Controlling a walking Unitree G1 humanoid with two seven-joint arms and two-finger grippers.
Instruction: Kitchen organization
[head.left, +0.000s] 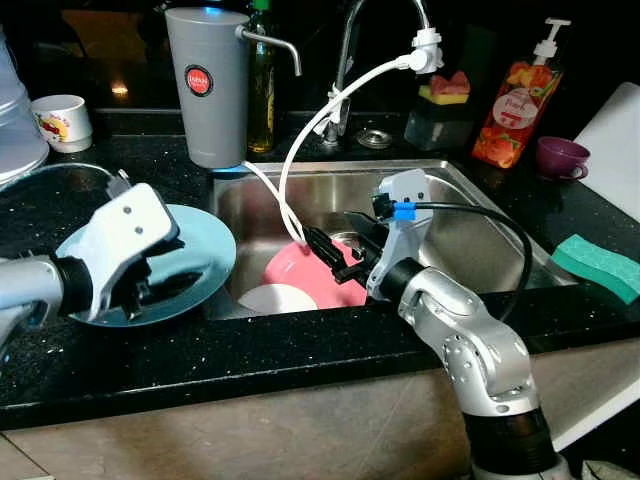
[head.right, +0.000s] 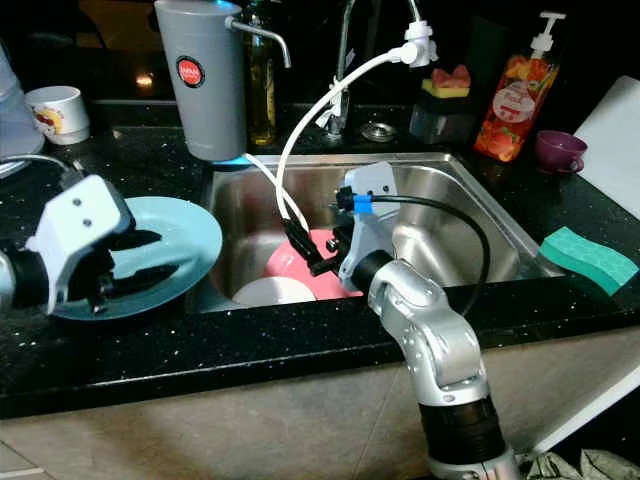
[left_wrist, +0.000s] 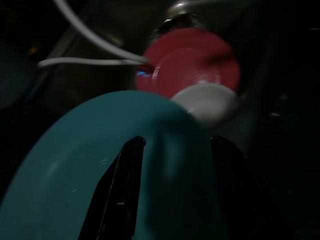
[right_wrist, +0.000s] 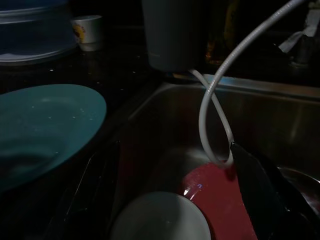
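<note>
A teal plate (head.left: 200, 250) lies on the black counter, its rim just over the left edge of the steel sink (head.left: 470, 230). My left gripper (head.left: 150, 280) hovers low over this plate, and in the left wrist view its black fingers (left_wrist: 125, 180) stand apart above the teal plate (left_wrist: 75, 165), open. Down in the sink, a pink plate (head.left: 300, 270) rests beside a white dish (head.left: 278, 298). My right gripper (head.left: 340, 245) is held above the sink, over the pink plate. It is open, its fingers (right_wrist: 260, 190) wide apart above the pink plate (right_wrist: 220, 200).
A white hose (head.left: 300, 150) loops from the faucet (head.left: 345, 60) into the sink. Behind it stand a grey jug (head.left: 207, 85), a bottle (head.left: 260, 90) and a soap dispenser (head.left: 515, 100). A purple cup (head.left: 560, 155), green sponge (head.left: 600, 265) and white mug (head.left: 62, 120) sit on the counter.
</note>
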